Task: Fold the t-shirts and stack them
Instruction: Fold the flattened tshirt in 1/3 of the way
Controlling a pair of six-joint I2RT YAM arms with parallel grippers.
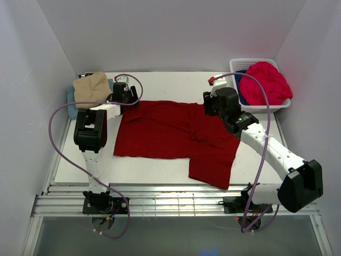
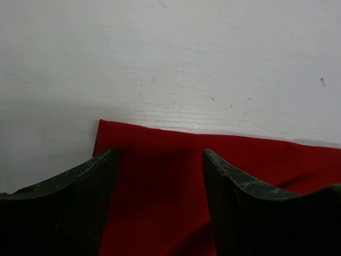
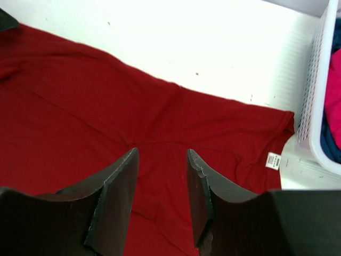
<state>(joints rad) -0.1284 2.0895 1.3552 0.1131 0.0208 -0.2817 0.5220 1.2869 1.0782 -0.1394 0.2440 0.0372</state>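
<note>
A dark red t-shirt [image 1: 170,133] lies spread on the white table, with one part hanging toward the front right. My left gripper [image 1: 129,100] is open over its far left corner. In the left wrist view the gripper [image 2: 160,154] straddles the red cloth [image 2: 154,186] near that corner. My right gripper [image 1: 212,108] is open over the shirt's far right part. In the right wrist view the red cloth [image 3: 80,96] shows well below the open gripper, with a white label [image 3: 273,160] nearby. A folded tan t-shirt [image 1: 91,88] lies on a light blue one [image 1: 70,97] at the back left.
A white lattice basket [image 1: 254,64] stands at the back right, close to my right gripper. It holds a bright pinkish-red shirt [image 1: 266,82] and a deep blue one [image 1: 241,92]. The basket wall [image 3: 311,106] also shows in the right wrist view. White walls enclose the table.
</note>
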